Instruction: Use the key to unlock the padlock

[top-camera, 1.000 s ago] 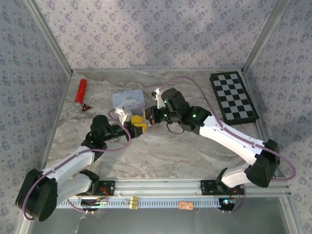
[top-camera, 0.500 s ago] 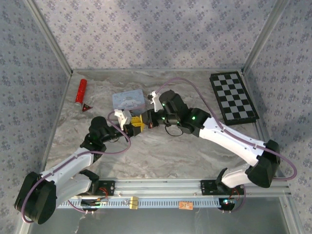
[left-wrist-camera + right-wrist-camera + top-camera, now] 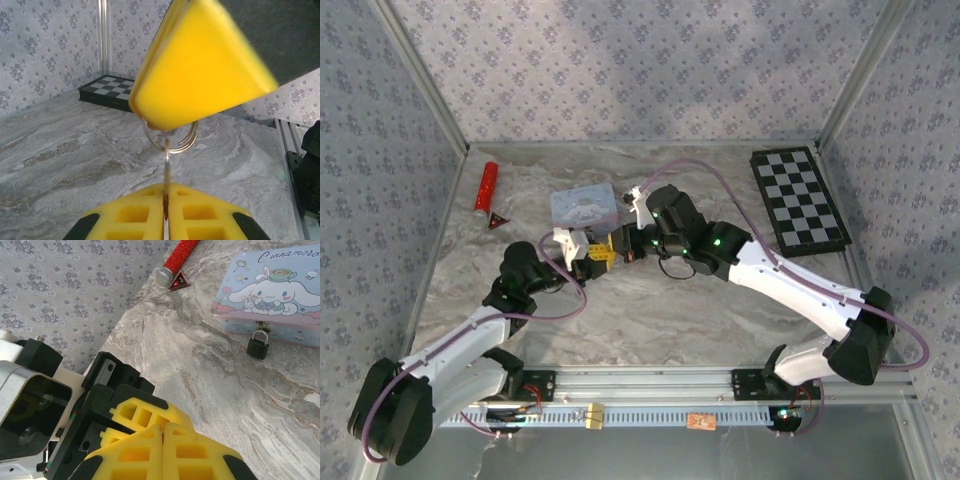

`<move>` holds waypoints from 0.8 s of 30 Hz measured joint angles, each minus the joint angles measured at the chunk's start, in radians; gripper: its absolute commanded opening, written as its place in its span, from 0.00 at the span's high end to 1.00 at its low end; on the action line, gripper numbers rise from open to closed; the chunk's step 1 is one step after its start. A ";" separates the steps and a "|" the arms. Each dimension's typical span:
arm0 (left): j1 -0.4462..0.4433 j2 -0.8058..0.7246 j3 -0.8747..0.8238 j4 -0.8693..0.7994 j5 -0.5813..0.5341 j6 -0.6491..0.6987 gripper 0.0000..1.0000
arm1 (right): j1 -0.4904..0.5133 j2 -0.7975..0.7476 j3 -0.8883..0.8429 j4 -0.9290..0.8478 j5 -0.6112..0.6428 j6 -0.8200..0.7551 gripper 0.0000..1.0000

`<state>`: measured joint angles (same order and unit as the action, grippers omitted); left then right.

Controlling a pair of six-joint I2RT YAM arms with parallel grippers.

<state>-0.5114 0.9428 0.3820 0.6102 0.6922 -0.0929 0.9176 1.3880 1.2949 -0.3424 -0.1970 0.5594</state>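
**Key held between the two tools at mid-desk, ahead of insertion into the padlock.**

The left tool (image 3: pixel 165 200) has its yellow foam pads pressed narrow on the thin, flat metal key (image 3: pixel 166 167), seen edge-on; its wire ring (image 3: pixel 172 142) reaches up to the right tool (image 3: pixel 162 440), whose cellular pads are closed together, though whether they pinch the ring cannot be told; the padlock (image 3: pixel 258 346), small, dark-bodied with a silvery shackle, hangs at the near wall of the light-blue tin (image 3: pixel 270 295), just beyond the tools on the marbled desk (image 3: pixel 200 355); next, probably, one tool must take the key alone and line its blade up with the keyhole.
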 measured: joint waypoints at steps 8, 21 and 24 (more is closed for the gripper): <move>-0.002 0.000 0.000 -0.003 -0.001 0.007 0.90 | -0.010 -0.002 -0.002 0.000 0.002 0.001 1.00; -0.015 0.014 0.025 -0.063 -0.055 0.042 1.00 | -0.035 -0.006 -0.016 -0.013 0.010 0.005 0.96; -0.039 0.032 0.064 -0.123 -0.104 0.072 1.00 | -0.045 -0.006 -0.018 -0.019 0.026 0.021 0.72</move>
<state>-0.5507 0.9749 0.4458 0.4873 0.5880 -0.0212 0.8722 1.3815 1.2770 -0.3614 -0.1711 0.5808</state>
